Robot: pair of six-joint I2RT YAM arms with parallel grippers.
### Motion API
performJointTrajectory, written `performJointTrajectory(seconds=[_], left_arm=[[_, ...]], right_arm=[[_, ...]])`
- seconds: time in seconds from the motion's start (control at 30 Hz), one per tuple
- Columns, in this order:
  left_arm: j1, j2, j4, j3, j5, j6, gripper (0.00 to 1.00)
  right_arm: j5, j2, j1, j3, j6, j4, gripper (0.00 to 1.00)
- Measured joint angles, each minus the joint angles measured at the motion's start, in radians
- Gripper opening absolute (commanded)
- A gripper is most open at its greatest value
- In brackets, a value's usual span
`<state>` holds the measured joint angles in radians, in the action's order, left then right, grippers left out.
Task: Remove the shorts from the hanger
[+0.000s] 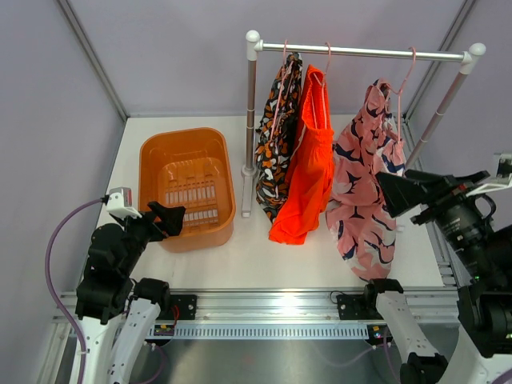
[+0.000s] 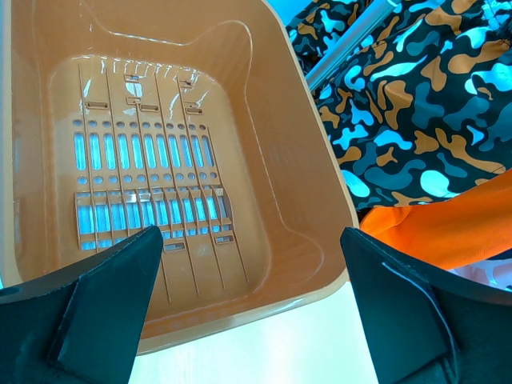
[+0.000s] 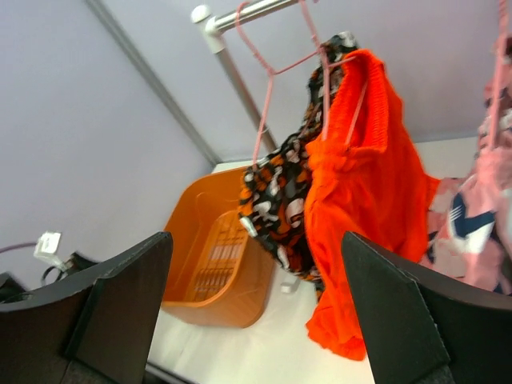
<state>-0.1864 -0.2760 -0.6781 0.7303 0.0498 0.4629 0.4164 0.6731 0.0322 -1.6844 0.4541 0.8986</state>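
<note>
Three shorts (image 1: 308, 160) hung ahead of the right gripper (image 1: 398, 192), its jaws spread like the left gripper's (image 1: 164, 218); pinching the near pink pair (image 1: 360, 176) at its waistband looked wisest.

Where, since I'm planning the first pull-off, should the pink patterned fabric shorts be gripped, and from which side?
Likely the waistband of the pink patterned fabric shorts, from the right with the open right pincer: they hang rightmost, and the plain orange shorts crowd their left.
</note>
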Motion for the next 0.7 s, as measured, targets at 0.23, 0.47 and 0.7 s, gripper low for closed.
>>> performJointTrajectory(seconds=[0.23, 0.47, 0.7], left_arm=[[0.000, 0.000, 0.000, 0.000, 0.001, 0.000, 0.99], [0.000, 0.002, 0.000, 0.000, 0.007, 0.000, 0.99], [0.000, 0.008, 0.000, -0.002, 0.009, 0.000, 0.99]], right_arm=[[-0.215, 0.240, 0.000, -0.229, -0.107, 0.078, 0.95], [-0.356, 0.518, 0.000, -0.296, -0.159, 0.085, 0.90], [-0.435, 0.684, 0.000, -0.276, -0.174, 0.048, 0.83]])
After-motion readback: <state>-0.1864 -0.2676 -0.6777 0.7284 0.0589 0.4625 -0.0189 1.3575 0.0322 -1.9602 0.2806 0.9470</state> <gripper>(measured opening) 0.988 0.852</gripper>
